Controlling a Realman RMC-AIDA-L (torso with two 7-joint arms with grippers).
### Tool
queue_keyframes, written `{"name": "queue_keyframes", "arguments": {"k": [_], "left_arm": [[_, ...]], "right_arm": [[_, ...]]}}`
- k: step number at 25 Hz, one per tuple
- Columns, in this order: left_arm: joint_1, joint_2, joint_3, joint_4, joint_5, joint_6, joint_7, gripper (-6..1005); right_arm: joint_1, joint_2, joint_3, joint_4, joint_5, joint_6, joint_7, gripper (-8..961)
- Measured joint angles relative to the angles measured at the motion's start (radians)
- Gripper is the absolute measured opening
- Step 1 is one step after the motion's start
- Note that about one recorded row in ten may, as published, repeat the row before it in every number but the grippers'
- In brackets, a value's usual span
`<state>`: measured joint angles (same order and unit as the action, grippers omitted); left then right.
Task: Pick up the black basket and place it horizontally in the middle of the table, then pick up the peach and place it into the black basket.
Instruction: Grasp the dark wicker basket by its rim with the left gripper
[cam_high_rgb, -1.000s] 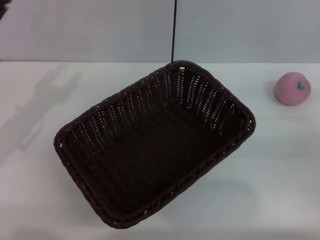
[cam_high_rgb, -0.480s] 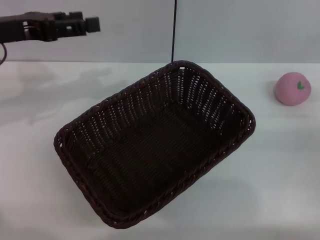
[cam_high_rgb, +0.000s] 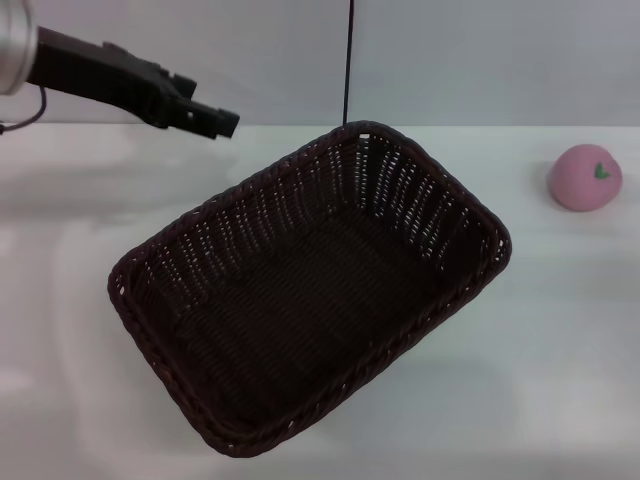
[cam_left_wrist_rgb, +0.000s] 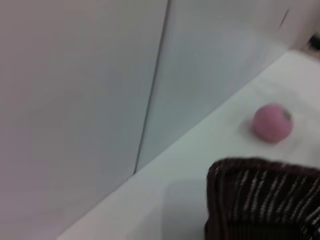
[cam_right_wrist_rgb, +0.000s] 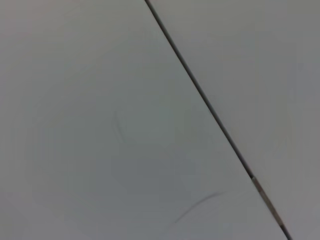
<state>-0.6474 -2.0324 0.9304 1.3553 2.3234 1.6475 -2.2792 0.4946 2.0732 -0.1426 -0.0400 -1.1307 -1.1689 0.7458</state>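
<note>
The black basket (cam_high_rgb: 497, 245) lies skewed on the white table (cam_high_rgb: 560, 340), its long side running from near left to far right, and it is empty. The pink peach (cam_high_rgb: 585, 177) sits on the table at the far right, apart from the basket. My left gripper (cam_high_rgb: 226, 123) hangs in the air at the far left, above and behind the basket's far-left rim, touching nothing. The left wrist view shows a corner of the basket (cam_left_wrist_rgb: 260, 200) and the peach (cam_left_wrist_rgb: 272, 122) beyond it. My right gripper is out of view; its wrist view shows only wall.
A grey wall with a dark vertical seam (cam_high_rgb: 348, 60) stands right behind the table's far edge. Bare tabletop lies to the left, right and front of the basket.
My left arm has come in from the upper left and moved right and down toward the basket's far-left rim. The basket and peach have not moved.
</note>
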Motion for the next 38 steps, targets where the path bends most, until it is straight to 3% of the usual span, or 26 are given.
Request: {"name": "queue_keyframes", "arguments": {"k": [7, 13, 33, 38], "left_arm": [[-0.053, -0.022, 0.009, -0.041, 0.156, 0.035, -0.049, 781], [-0.061, -0.023, 0.045, -0.069, 0.209, 0.081, -0.075, 772], [-0.048, -0.026, 0.102, -0.138, 0.296, 0.117, -0.098, 772], [-0.042, -0.026, 0.104, -0.140, 0.297, 0.113, -0.099, 691]], "right_arm": [[-0.006, 0.003, 0.000, 0.004, 0.000, 0.018, 0.000, 510], [-0.007, 0.003, 0.000, 0.013, 0.000, 0.038, 0.000, 509], [-0.015, 0.004, 0.000, 0.021, 0.000, 0.091, 0.000, 511], [-0.015, 0.004, 0.003, 0.024, 0.004, 0.092, 0.000, 509]]}}
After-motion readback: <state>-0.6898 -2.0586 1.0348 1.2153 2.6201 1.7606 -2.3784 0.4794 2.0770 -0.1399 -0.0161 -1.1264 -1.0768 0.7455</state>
